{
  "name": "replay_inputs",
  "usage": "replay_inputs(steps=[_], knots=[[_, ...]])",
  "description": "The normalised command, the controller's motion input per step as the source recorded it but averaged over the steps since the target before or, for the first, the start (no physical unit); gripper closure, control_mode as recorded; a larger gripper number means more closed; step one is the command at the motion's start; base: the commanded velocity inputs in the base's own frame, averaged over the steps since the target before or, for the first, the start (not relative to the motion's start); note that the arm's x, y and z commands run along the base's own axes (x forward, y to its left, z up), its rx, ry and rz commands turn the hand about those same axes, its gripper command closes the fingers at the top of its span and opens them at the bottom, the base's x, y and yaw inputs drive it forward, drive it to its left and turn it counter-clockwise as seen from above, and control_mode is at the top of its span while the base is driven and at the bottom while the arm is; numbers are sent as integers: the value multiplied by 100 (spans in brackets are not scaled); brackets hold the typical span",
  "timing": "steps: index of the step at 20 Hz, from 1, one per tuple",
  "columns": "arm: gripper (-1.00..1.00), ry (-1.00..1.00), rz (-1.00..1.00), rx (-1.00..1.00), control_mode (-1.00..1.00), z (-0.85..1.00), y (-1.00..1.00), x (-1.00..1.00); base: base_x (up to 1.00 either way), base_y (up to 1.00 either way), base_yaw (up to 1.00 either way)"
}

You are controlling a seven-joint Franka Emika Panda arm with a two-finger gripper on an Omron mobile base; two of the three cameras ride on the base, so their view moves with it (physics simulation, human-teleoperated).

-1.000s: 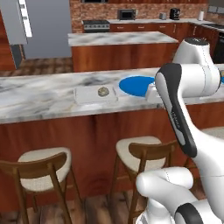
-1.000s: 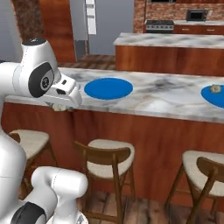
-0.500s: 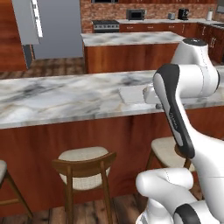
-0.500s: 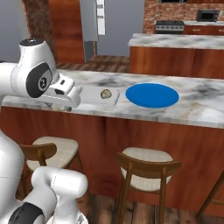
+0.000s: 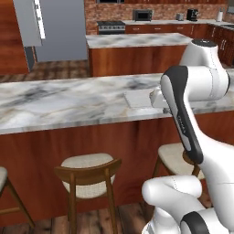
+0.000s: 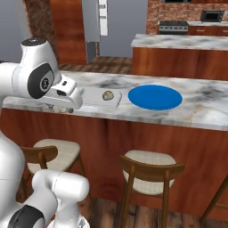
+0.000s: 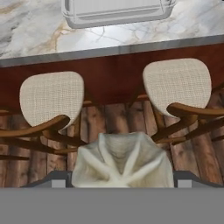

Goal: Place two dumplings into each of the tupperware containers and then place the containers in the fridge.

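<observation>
Dumplings are the business here, and one of them [image 7: 121, 161] sits pinched between the gripper's [image 7: 121, 183] spread tips, wrinkled and pale, low in the hand view at about 6 o'clock. The jaws stand wide because the lump itself is wide; they are closed on it, not idle. In the right base view the gripper [image 6: 62, 107] hangs at the near edge of the marble counter [image 6: 200, 111], with something pale just showing beneath the hand.

A second dumpling [image 6: 107, 95] already lies in a tupperware container [image 6: 100, 96] on the counter, and the round blue plate [image 6: 155, 96] lies just beside that tray at its 3 o'clock. From the hand, a tray [image 7: 118, 11] lies ahead at 12 o'clock, past the counter edge, with two stools [image 7: 51, 98] below. I'd judge the carried piece is headed for that tray, which is why it is kept high and clear of the edge.

The fridge [image 5: 55, 27] stands well apart at 11 o'clock in the left base view.
</observation>
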Motion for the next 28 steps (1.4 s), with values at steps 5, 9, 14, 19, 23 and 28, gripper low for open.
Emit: replay_inputs(steps=[5,9,14,19,23,28], knots=[[100,0,0,0,-100,0,0,57,29,0,0],[100,0,0,0,-100,0,1,100,0,0,0],[100,0,0,0,-100,0,3,100,0,0,0],[100,3,0,0,-100,0,1,100,0,0,0],[100,1,0,2,-100,0,0,100,0,0,0],[100,0,0,0,-100,-17,0,96,0,0,0]])
